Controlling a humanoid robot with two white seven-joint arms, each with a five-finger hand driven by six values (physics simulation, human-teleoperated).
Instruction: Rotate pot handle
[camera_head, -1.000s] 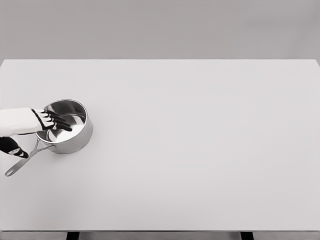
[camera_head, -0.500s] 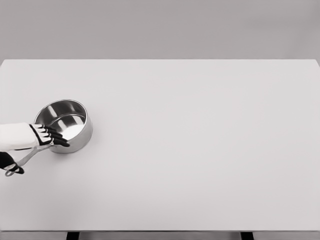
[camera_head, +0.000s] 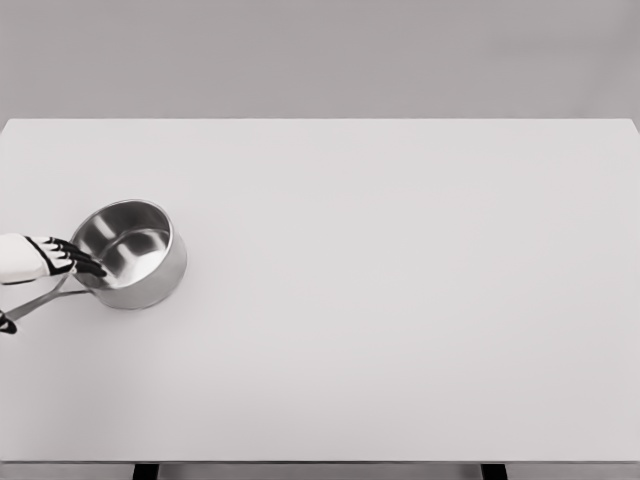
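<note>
1. We see a wide, pale surface (camera_head: 400, 300) filling nearly the whole head view, bare apart from one pot at its left side.
2. The pot (camera_head: 130, 253), a shiny steel saucepan, stands upright near the left edge, its open mouth facing up.
3. Its handle (camera_head: 40, 300) is a slim metal bar. Its long axis runs from the pot's lower-left wall out toward the picture's left edge, pointing left and a little toward us.
4. A second ago the handle pointed more steeply toward us. It now lies flatter, so we judge the rotation is under way, while the pot body has hardly moved.
5. Our left hand (camera_head: 62, 258) has drawn back leftward off the rim. Its dark fingers (camera_head: 85, 266) are extended and loosely spread, gripping nothing, just above the handle's root.
</note>
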